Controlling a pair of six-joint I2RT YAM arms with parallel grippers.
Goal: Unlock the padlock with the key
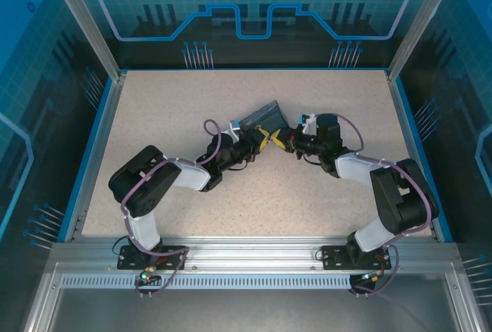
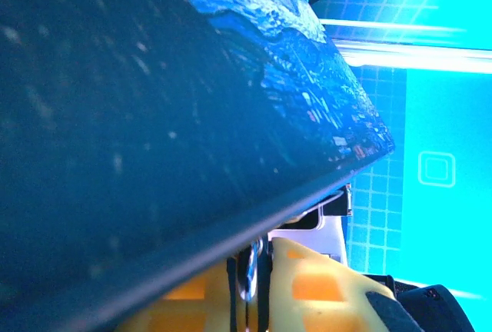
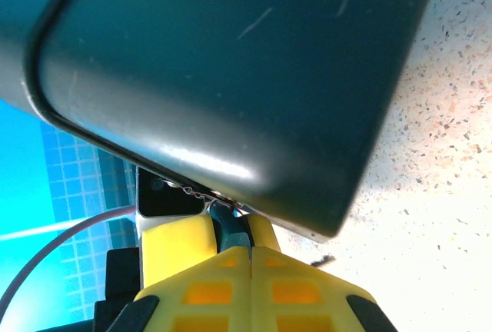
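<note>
A large dark box sits tilted against both sets of fingertips. The left gripper [image 2: 252,251] is nearly closed on a thin metal piece [image 2: 249,278] below its edge. The right gripper [image 3: 250,238] is pressed fully together beneath its dark side, and I cannot tell what it pinches.

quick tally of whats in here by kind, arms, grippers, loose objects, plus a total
robot arms: 2 (left arm, right arm)
grippers: 2 (left gripper, right gripper)
padlock: 1
dark box: 1
key: 1
total: 7
</note>
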